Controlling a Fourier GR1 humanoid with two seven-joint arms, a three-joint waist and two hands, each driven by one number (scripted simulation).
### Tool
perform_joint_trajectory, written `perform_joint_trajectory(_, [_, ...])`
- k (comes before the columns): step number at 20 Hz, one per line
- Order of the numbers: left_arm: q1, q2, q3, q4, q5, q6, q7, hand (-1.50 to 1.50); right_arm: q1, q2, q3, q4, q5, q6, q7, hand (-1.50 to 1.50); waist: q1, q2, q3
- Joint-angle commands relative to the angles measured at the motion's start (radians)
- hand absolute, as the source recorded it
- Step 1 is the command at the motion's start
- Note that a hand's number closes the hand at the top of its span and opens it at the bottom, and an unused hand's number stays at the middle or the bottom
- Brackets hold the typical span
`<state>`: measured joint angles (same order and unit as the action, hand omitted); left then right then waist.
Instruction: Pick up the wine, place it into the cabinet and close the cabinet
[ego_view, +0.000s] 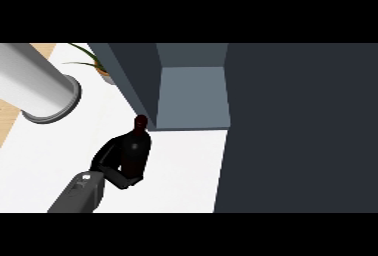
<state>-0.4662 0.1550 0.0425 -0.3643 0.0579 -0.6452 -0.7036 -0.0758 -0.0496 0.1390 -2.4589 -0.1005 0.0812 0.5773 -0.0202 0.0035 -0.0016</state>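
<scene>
The wine bottle (139, 145) is dark, almost black, with a reddish top, and is held above the white counter (184, 170) just in front of the cabinet's left front corner. My left hand (109, 162) comes in from the lower left on its grey forearm, and its fingers are curled round the bottle's body from the left and below. The dark slate cabinet (136, 75) is open, showing a lighter grey-blue inside (192, 95). Its wide dark door (295, 130) fills the right side of the view. My right hand does not show.
A big grey cylinder (40, 85) lies across the upper left. A small potted plant (92, 62) stands behind it beside the cabinet. A wooden strip (7, 125) runs along the counter's left edge.
</scene>
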Motion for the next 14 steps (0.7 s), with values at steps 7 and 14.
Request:
perform_joint_trajectory(7, [0.104, -0.003, 0.274, -0.010, 0.252, 0.234, -0.087, 1.50, 0.037, -0.009, -0.008, -0.067, -0.026, 0.001, 0.033, -1.50, 0.028, -0.009, 0.002])
perform_joint_trajectory(14, [0.148, -0.061, 0.257, -0.163, 0.301, 0.228, -0.068, 1.50, 0.001, -0.026, -0.073, -0.038, -0.078, 0.026, 0.030, -1.50, 0.022, -0.005, 0.002])
